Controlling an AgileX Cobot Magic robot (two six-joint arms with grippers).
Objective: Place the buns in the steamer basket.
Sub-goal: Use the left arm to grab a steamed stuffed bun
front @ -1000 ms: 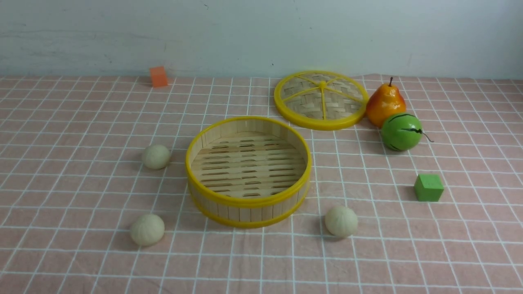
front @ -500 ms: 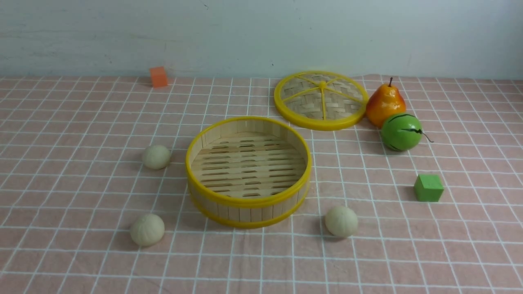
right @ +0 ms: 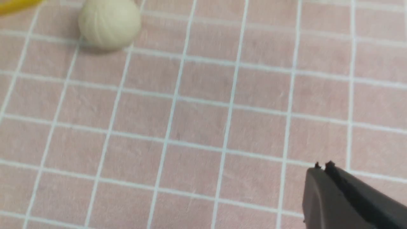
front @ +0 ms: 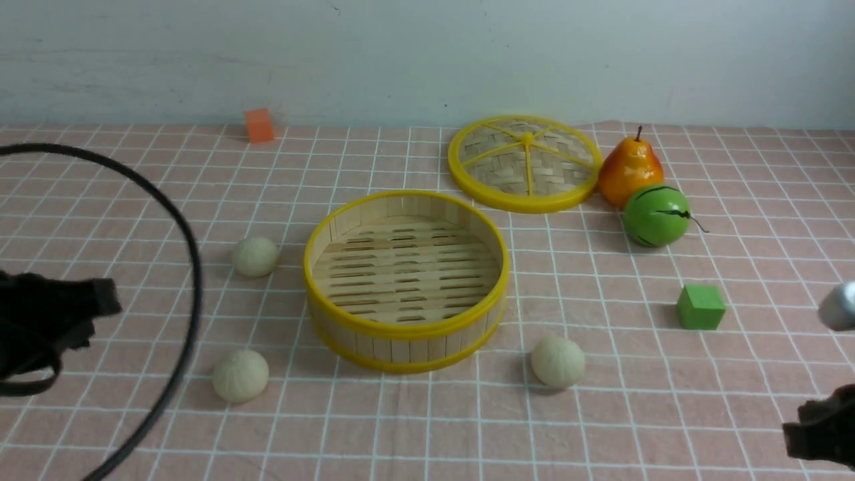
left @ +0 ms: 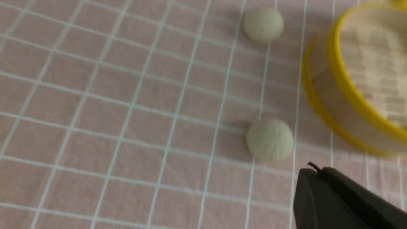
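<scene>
The steamer basket (front: 405,329) stands empty mid-table. Three cream buns lie on the cloth around it: one to its left (front: 255,256), one front left (front: 240,375), one front right (front: 558,361). My left arm (front: 47,321) shows at the left edge, short of the front-left bun. In the left wrist view my left gripper (left: 314,171) is shut and empty, just short of a bun (left: 270,139), with another bun (left: 263,24) and the basket (left: 341,86) beyond. My right arm (front: 821,427) is at the bottom right corner. My right gripper (right: 322,166) is shut and empty, well apart from a bun (right: 109,24).
A flat woven lid (front: 526,164) lies behind the basket, with a pear (front: 629,170) and a green melon ball (front: 656,216) to its right. A green cube (front: 700,306) sits on the right, an orange cube (front: 259,125) at the back. A black cable (front: 190,267) loops over the left side.
Both arms have come into the front view, the left from the left edge with its cable, the right at the bottom right. The buns and basket have not moved.
</scene>
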